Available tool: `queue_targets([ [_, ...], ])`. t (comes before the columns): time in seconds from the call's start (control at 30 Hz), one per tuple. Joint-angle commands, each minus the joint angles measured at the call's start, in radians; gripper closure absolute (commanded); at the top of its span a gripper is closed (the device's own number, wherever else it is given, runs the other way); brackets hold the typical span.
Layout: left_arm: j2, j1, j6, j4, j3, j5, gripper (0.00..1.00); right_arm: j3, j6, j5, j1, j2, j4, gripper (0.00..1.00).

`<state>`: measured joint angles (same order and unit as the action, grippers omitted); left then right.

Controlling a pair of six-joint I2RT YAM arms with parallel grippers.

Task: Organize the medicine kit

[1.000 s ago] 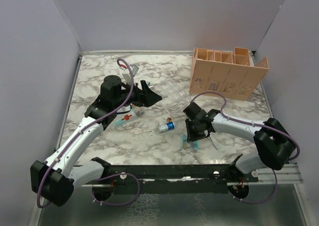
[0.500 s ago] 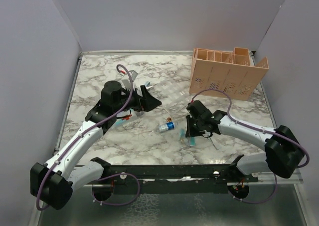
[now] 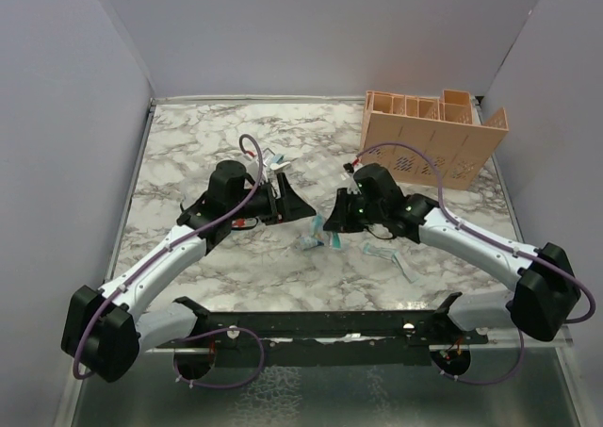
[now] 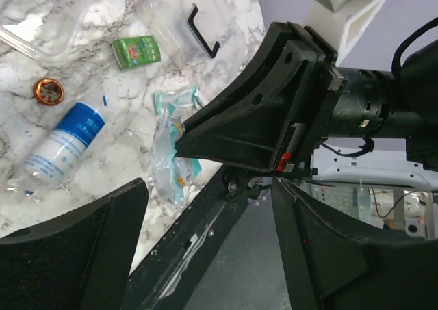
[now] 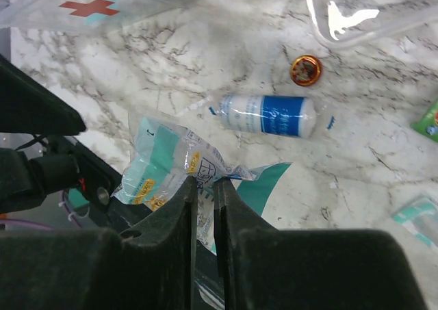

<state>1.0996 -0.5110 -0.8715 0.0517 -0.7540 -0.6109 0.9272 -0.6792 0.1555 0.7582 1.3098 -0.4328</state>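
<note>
My right gripper is shut on a crinkled teal and clear packet, held above the marble near the middle of the table. The medicine kit lies in clear parts. One piece bears a red cross, another has a black handle, and a clear tray lies beside them. My left gripper stands open with nothing between its fingers. It faces the right gripper and the packet at close range.
A white and blue bottle, an orange cap and a green packet lie loose on the marble. More teal packets lie near the front right. The peach slotted organizer stands at the back right.
My right gripper closed on the teal packet, lifted it and carried it left toward the middle. The left gripper turned and moved a little toward the front.
</note>
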Motion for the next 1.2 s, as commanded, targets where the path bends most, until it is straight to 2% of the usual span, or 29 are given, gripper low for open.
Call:
queue_targets([
  [0.0, 0.024, -0.012, -0.053, -0.047, 0.004, -0.05, 0.28, 0.05, 0.05, 0.123, 0.007, 0.026, 0.106, 0.87],
  [0.13, 0.057, -0.032, -0.042, -0.024, -0.019, -0.072, 0.4, 0.051, 0.054, 0.192, 0.008, 0.03, 0.16, 0.86],
  [0.3, 0.066, -0.04, 0.03, 0.11, -0.048, 0.003, 0.5, 0.041, 0.043, 0.21, 0.009, 0.028, 0.203, 0.86],
  [0.43, 0.072, -0.041, 0.052, 0.142, -0.057, 0.014, 0.59, 0.051, 0.051, 0.213, 0.008, 0.041, 0.204, 0.86],
  [0.57, 0.078, -0.04, 0.065, 0.163, -0.064, 0.028, 0.59, 0.055, 0.06, 0.21, 0.007, 0.048, 0.21, 0.86],
  [0.7, 0.091, -0.041, 0.118, 0.25, -0.099, 0.078, 0.48, 0.061, 0.075, 0.203, 0.008, 0.059, 0.21, 0.86],
  [0.8, 0.096, -0.04, 0.148, 0.292, -0.123, 0.121, 0.45, 0.064, 0.083, 0.199, 0.008, 0.063, 0.215, 0.86],
  [0.9, 0.103, -0.039, 0.159, 0.307, -0.135, 0.129, 0.46, 0.069, 0.089, 0.193, 0.007, 0.068, 0.219, 0.86],
  [1.07, 0.119, -0.036, 0.174, 0.338, -0.154, 0.154, 0.52, 0.073, 0.107, 0.183, 0.008, 0.073, 0.228, 0.86],
  [1.17, 0.12, -0.028, 0.186, 0.374, -0.176, 0.207, 0.53, 0.079, 0.118, 0.161, 0.007, 0.08, 0.22, 0.86],
])
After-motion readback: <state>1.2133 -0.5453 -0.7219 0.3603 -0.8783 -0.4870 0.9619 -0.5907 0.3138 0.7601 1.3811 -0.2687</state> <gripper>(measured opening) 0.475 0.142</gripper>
